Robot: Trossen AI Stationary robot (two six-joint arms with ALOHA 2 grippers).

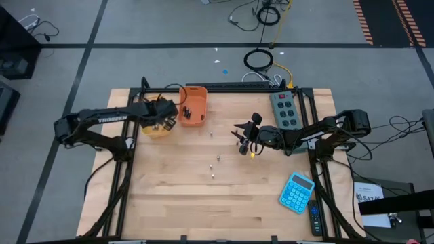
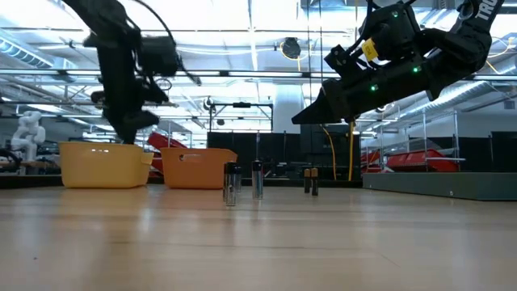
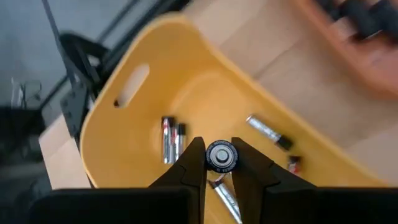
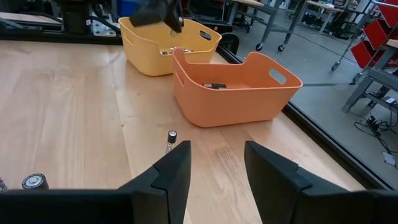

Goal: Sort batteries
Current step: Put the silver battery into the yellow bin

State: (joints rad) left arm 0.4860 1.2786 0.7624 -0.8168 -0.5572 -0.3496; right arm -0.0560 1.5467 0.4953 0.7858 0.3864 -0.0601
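My left gripper [image 3: 219, 157] hangs over the yellow bin [image 3: 143, 93], shut on a silvery battery [image 3: 221, 154]. Several batteries [image 3: 171, 140] lie on that bin's floor. An orange bin [image 1: 193, 106] stands just right of the yellow one [image 1: 157, 129], with several dark batteries [image 4: 216, 86] inside it. Loose batteries [image 1: 211, 133] [image 1: 218, 159] [image 1: 213, 175] stand on end on the bare wood. My right gripper [image 1: 241, 139] waits open above the table's middle right. A standing battery [image 4: 171, 137] is just ahead of its fingers [image 4: 177, 165]. My left gripper pinches one battery by its side [image 3: 210, 158] between the two fingertips. The battery's round silvery end [image 3: 221, 153] faces the wrist camera. The fingers slant down from above. The battery is lifted clear, above the inside of the yellow bin.
A blue calculator [image 1: 297, 192] lies near the front right corner and a green power strip [image 1: 285, 109] at the back right. A dark remote [image 1: 314, 218] lies by the right rail. Bare wood spreads across the near half of the table [image 1: 203, 210].
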